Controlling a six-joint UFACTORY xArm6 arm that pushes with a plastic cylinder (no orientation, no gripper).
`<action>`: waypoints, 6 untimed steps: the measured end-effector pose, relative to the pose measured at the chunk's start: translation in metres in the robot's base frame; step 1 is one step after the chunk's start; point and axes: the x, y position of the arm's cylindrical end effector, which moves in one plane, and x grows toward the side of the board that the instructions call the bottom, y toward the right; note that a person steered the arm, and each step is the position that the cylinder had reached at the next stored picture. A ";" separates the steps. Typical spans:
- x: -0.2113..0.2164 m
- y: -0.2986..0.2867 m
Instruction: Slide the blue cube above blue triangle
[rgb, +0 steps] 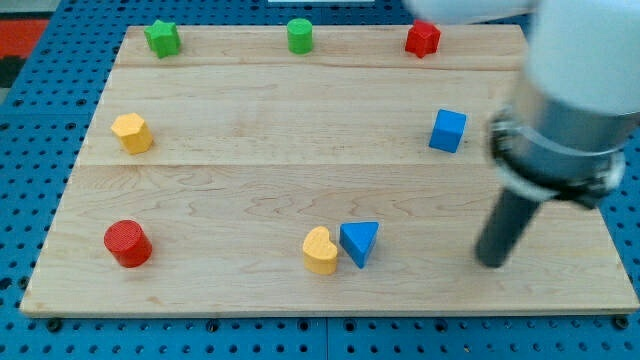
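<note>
1. The blue cube (448, 131) sits on the right part of the wooden board (300, 170), about mid-height in the view, with bare wood all around it.
2. The blue triangle (360, 242) lies lower and to the view's left of the cube, near the board's bottom edge, well apart from it.
3. A yellow heart (320, 251) is pressed against the triangle's left side, the two touching.
4. The arm carries no claw, so nothing is gripped or held; it ends in a dark rod, and my tip (490, 263) rests on the board to the lower right of the cube and to the right of the triangle, touching neither block.
5. Along the view's top edge stand a green star (162, 38), a green cylinder (299, 36) and a red star (423, 39).
6. On the left side are a yellow hexagon (132, 132) at mid-height and a red cylinder (127, 243) near the bottom-left corner.
</note>
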 end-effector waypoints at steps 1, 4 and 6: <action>-0.070 0.028; -0.179 -0.022; -0.109 -0.123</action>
